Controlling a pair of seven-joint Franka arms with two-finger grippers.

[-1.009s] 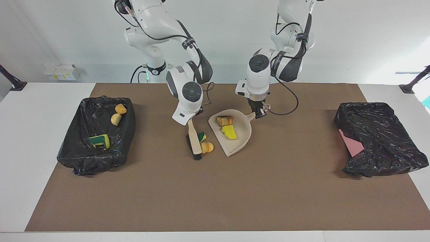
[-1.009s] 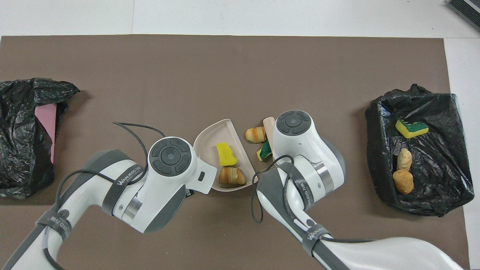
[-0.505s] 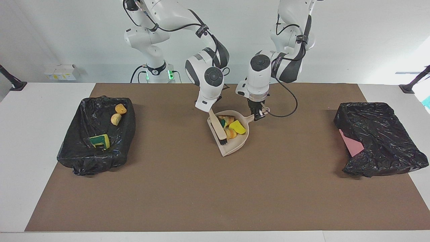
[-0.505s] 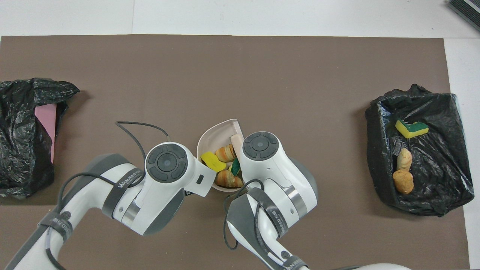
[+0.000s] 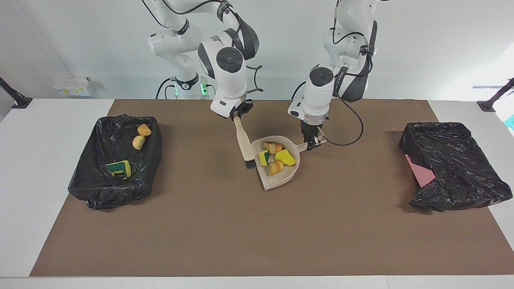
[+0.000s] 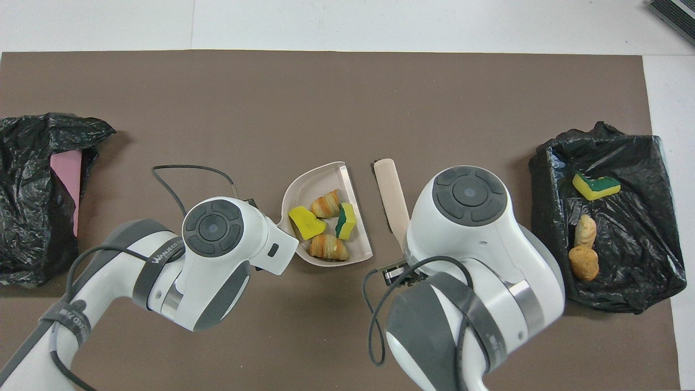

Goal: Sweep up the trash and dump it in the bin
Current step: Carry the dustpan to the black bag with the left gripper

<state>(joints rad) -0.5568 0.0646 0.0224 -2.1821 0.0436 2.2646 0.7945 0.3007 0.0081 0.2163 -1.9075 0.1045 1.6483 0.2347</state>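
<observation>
The right gripper (image 5: 239, 113) clamps the beige brush (image 5: 245, 143); the left gripper (image 5: 312, 141) grips the smooth plastic dustpan (image 5: 281, 181) holding four trash pieces (image 5: 275, 158). Three more (image 5: 138, 141) lie in the crinkly black-lined bin (image 5: 96, 188).

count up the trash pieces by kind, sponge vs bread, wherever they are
sponge bits: 3, two in the dustpan (yellow, green-backed), one in the open bin (green-backed)
bread chunks: 4, two in the dustpan (), two in the open bin ()
total: 7
</observation>
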